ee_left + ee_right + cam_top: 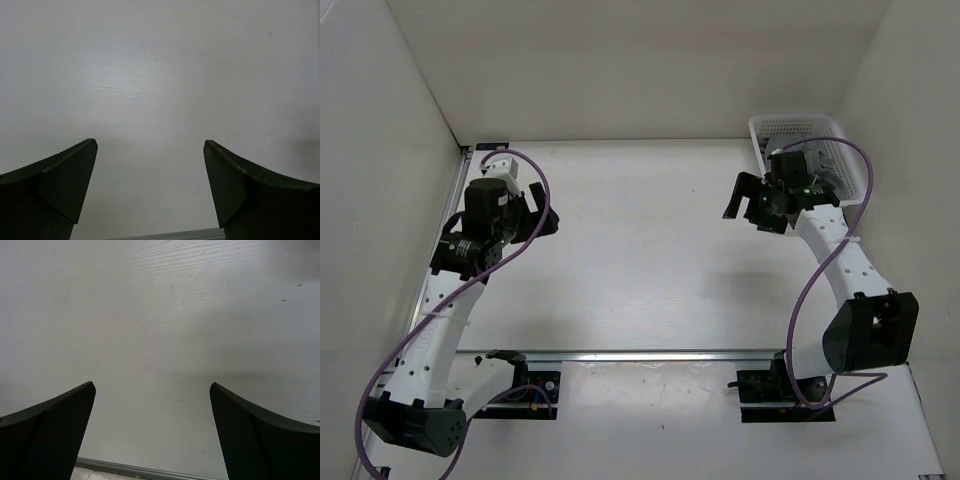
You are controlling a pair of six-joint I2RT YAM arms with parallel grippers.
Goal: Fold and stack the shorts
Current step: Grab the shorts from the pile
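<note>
Over the white table (640, 260), both arms hover with nothing in their grasp. The left gripper (542, 208) sits at about nine o'clock in the top view and the right gripper (748, 205) at about three o'clock. Each has its jaws spread wide, and each wrist view shows only tabletop between the dark fingers.

Grey fabric, likely the shorts, shows in the basket in the top view, and none lies on the visible tabletop. The white mesh basket (800, 128) stands in the far corner at about one o'clock, just behind the right wrist. The arm covers much of its inside, so I cannot be certain that the fabric in there is the shorts. Which way the waistband points and how the long axis runs cannot be read from here either.

My judgement is that the task has not properly begun and the step in hand is finding and fetching the garment. To do it well, the right arm, being nearest, would need to check the basket and keep its jaws wide until they are over cloth. It should pinch a single edge, ideally the waistband, rather than a bunched handful. The shorts should then be laid flat mid-table with the waistband running from nine to three o'clock. Each gripper could then take one end for a clean fold.
</note>
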